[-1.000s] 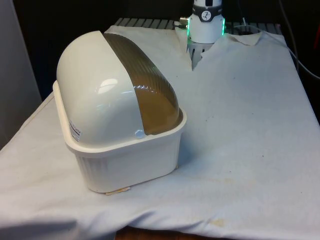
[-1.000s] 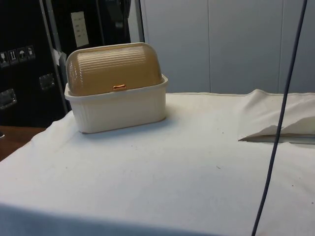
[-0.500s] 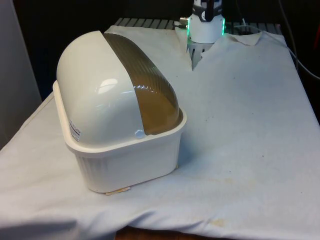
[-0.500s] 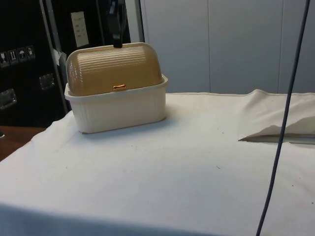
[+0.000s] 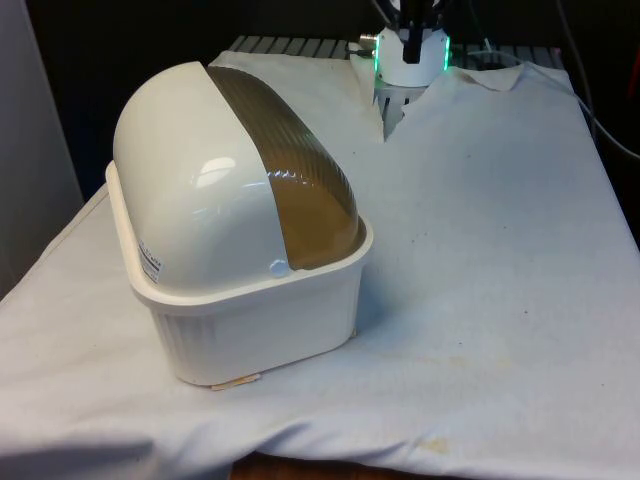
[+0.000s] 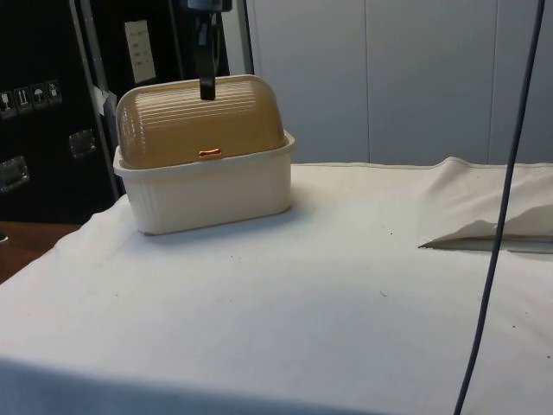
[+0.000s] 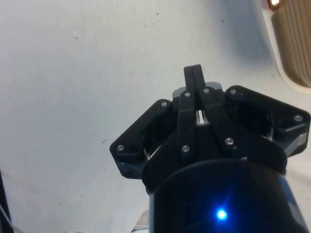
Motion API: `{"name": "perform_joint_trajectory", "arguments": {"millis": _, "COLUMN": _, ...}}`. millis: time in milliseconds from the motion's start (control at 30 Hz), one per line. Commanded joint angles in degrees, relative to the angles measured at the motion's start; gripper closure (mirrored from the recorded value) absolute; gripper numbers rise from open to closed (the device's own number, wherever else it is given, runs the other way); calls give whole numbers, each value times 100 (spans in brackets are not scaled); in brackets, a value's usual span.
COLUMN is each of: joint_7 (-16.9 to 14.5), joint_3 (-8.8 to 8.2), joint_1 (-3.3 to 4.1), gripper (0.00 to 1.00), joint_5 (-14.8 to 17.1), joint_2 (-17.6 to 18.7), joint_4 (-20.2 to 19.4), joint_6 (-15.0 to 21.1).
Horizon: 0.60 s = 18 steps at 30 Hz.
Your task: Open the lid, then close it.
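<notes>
Gripper [image 7: 193, 73] hangs in the air with its two fingers pressed together, nothing between them; in the wrist view the fingertips stand over bare white cloth [image 7: 73, 73], with an edge of the bread box [image 7: 291, 43] near them at the frame's upper right. In the side view the gripper [image 6: 206, 86] shows at the upper left of the frame as a dark vertical bar, its tip in line with the top of the lid [image 6: 200, 121]; contact cannot be told. Bread box [image 5: 240, 260] sits at the left of the front view, on the cloth [image 5: 480, 250], its cream base [image 5: 270, 330] ribbed and its white end wall [image 5: 190, 200] turned to the camera. Lid [image 5: 290, 170], a ribbed amber roll-top, is down and shut. In the side view its small handle [image 6: 209, 153] lies just above the rim of the base [image 6: 212, 194]. Cloth is rumpled at the right of that view.
</notes>
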Motion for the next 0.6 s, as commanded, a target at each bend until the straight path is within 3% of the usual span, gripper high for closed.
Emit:
{"name": "perform_joint_trajectory", "arguments": {"millis": 0, "joint_7": -11, "joint_3": 0, "joint_1": 6, "gripper": 100, "joint_5": -80, "joint_2": 11, "joint_4": -29, "joint_6": 80}}
{"name": "perform_joint_trajectory", "arguments": {"millis": 300, "joint_7": -23, "joint_3": 11, "joint_1": 23, "gripper": 100, "joint_5": -424, "joint_2": 34, "joint_4": -46, "joint_6": 126}}
{"name": "perform_joint_trajectory", "arguments": {"millis": 333, "joint_7": -92, "joint_3": 0, "joint_1": 0, "gripper": 100, "joint_5": -309, "joint_2": 40, "joint_4": -6, "joint_6": 29}}
{"name": "perform_joint_trajectory", "arguments": {"millis": 400, "joint_7": 52, "joint_3": 46, "joint_1": 40, "gripper": 100, "joint_5": -527, "joint_2": 40, "joint_4": -57, "joint_6": 143}}
{"name": "perform_joint_trajectory", "arguments": {"millis": 567, "joint_7": 103, "joint_3": 103, "joint_1": 23, "gripper": 100, "joint_5": -550, "joint_2": 52, "joint_4": -57, "joint_6": 132}}
